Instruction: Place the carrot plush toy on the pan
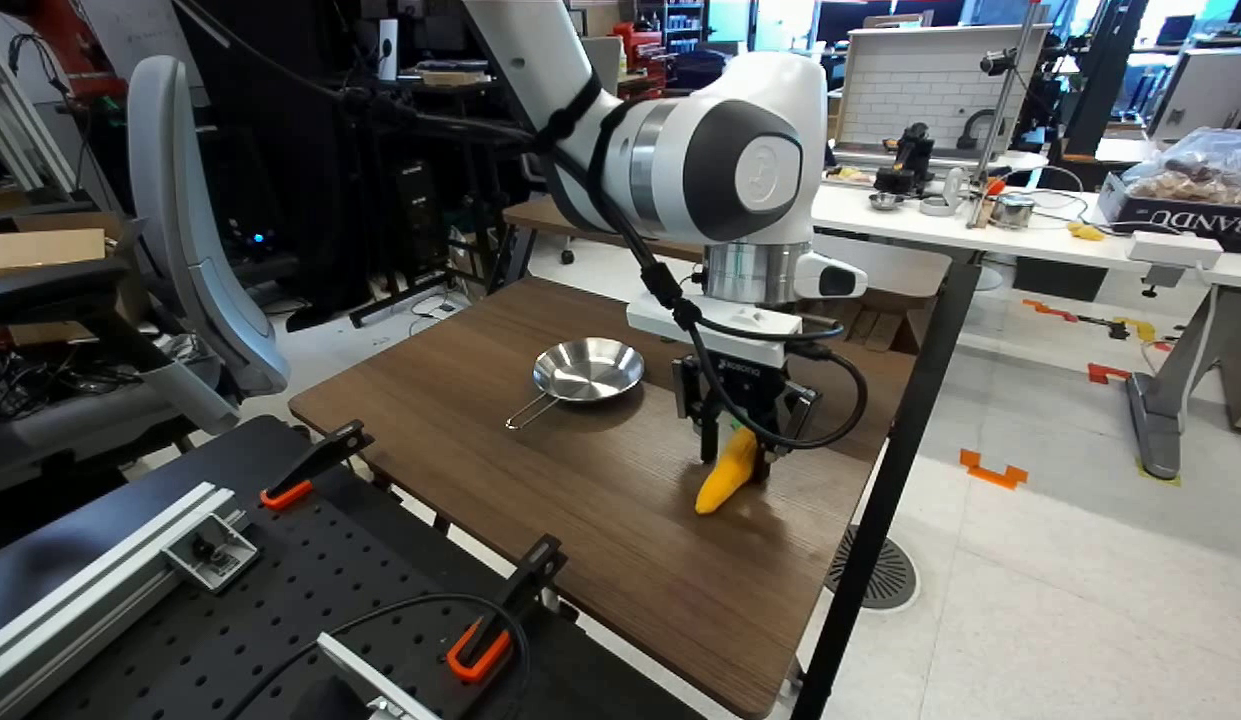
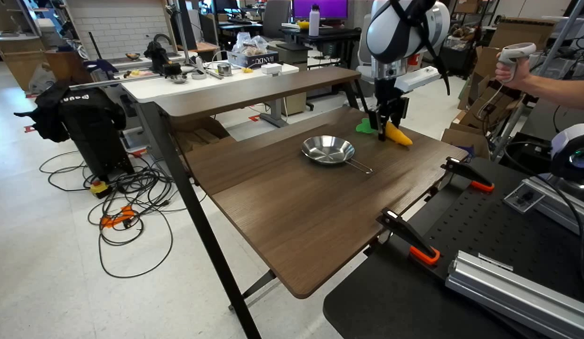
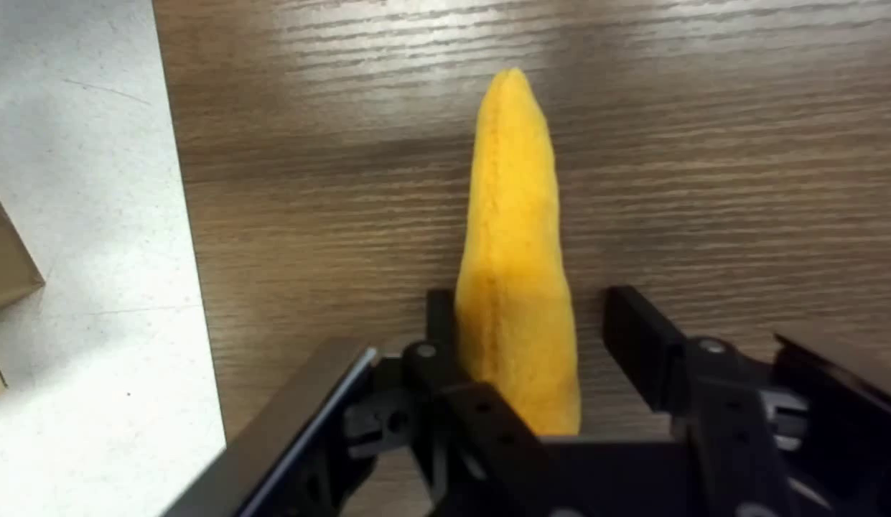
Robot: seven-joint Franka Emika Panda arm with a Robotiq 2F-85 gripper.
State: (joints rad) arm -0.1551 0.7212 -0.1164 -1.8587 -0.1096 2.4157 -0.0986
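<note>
Gripper is straddling yellow-orange, tapering, seamed carrot plush toy, jaws standing wide; toy lying right of silver pan.

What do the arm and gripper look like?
The arm is white with a dark grey joint cover, silvery bands and a pale round badge; black straps hold a black cable along it. The gripper is black and two-fingered, with pale lettering.

White capitals "BANDU" on the dark box; lettering on the black cover unclear
</note>
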